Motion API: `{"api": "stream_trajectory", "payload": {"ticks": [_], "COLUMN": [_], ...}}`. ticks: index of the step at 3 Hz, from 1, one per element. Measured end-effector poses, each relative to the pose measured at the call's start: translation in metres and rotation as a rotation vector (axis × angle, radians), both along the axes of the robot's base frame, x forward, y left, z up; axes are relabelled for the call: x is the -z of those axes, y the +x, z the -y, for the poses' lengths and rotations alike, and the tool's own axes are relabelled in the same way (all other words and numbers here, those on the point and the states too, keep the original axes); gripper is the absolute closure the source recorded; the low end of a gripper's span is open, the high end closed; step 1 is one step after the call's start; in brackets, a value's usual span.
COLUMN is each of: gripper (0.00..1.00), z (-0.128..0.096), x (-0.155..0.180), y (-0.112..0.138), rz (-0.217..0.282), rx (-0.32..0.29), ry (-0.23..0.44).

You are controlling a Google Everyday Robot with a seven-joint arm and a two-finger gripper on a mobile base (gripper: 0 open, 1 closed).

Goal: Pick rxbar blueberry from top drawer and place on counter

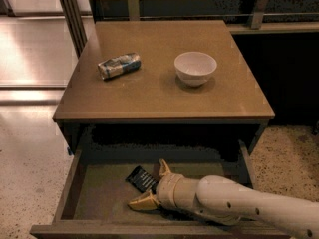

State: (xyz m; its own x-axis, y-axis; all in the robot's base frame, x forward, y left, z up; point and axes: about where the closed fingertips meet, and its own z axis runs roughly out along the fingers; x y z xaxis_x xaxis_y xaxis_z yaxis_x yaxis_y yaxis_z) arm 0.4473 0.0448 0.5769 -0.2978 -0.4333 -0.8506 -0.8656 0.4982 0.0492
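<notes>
Gripper (147, 184) low in top drawer (99, 195), fingers spread & released either side of rxbar blueberry (141, 178): centre on bar, close gently, lift straight, then swing to counter surface (159, 96) at 12 o'clock.

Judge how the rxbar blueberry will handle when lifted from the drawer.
Small and flat, the rxbar blueberry is probably light and won't roll. Its dark wrapper may be slick, so it could skid on the top drawer floor. The gripper is open at the bar.
</notes>
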Motion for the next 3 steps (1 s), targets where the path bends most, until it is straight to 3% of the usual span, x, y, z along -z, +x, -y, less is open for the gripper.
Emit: {"api": "stream_trajectory", "payload": {"ticks": [2,3], "gripper": [1.0,1.0], "z": [0.0,0.002], "x": [-0.015,-0.033], "y": [0.0,0.01], "rz": [0.0,-0.04], "rx": [0.0,-0.024], "ry": [0.0,-0.041]}}
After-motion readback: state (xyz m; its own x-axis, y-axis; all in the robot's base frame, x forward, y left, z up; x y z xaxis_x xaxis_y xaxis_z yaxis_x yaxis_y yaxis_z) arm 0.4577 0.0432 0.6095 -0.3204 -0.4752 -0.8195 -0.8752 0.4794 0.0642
